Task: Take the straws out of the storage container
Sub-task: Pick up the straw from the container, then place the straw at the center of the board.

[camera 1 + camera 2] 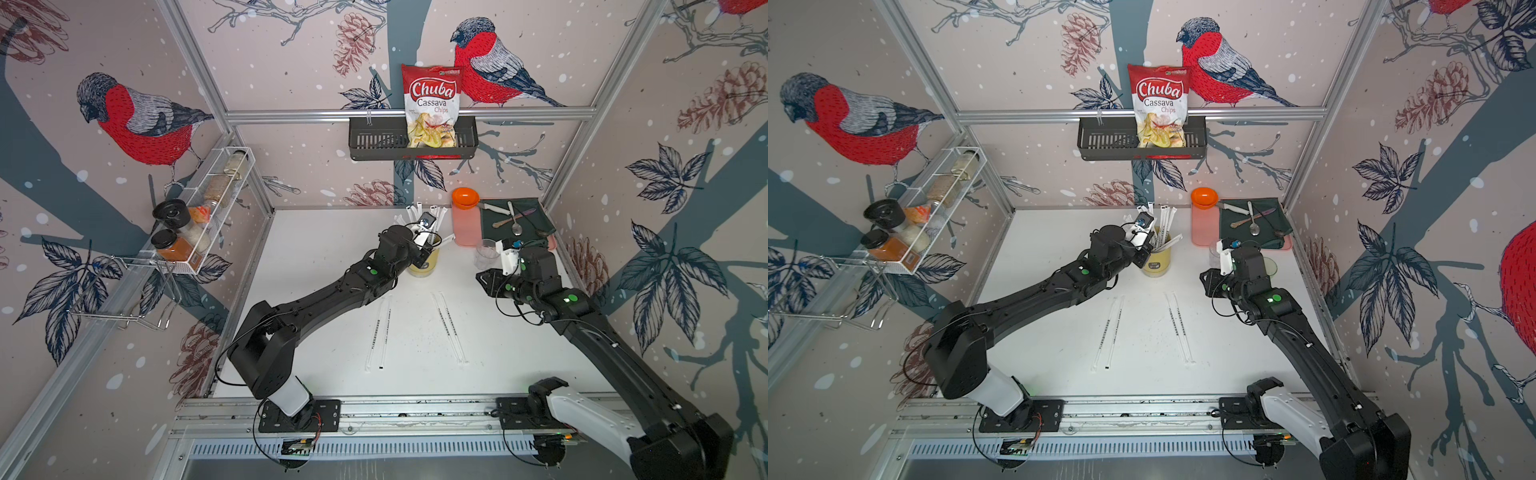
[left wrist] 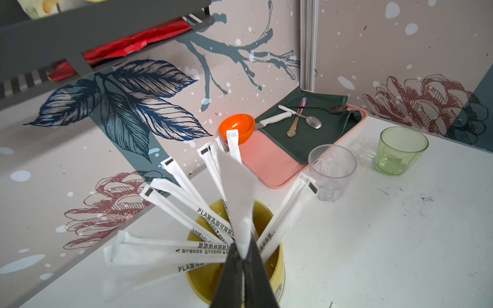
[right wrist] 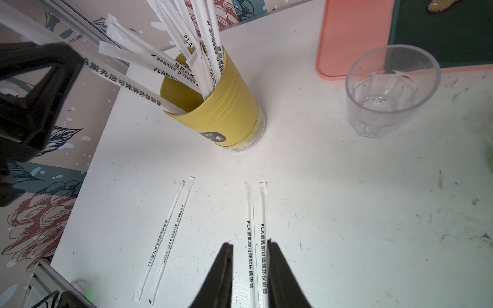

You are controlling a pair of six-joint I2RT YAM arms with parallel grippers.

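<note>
The storage container (image 1: 422,266) (image 1: 1156,264) is a pale yellow cup standing at the back middle of the white table. Several wrapped straws (image 1: 415,214) (image 2: 186,213) (image 3: 170,61) fan out of it. My left gripper (image 1: 428,249) (image 2: 243,252) hangs over the cup's mouth, shut on one straw (image 2: 234,186) that still reaches down into the cup. Two pairs of straws (image 1: 380,328) (image 1: 449,326) lie flat on the table in front. My right gripper (image 1: 488,280) (image 3: 249,244) hovers open to the cup's right, above the table, nothing in it.
A clear glass (image 1: 486,253) (image 3: 389,88) and a green glass (image 2: 402,149) stand right of the cup. Behind them are an orange bowl and a pink tray (image 2: 269,165) with a green cloth and cutlery. A spice rack (image 1: 199,216) hangs on the left wall.
</note>
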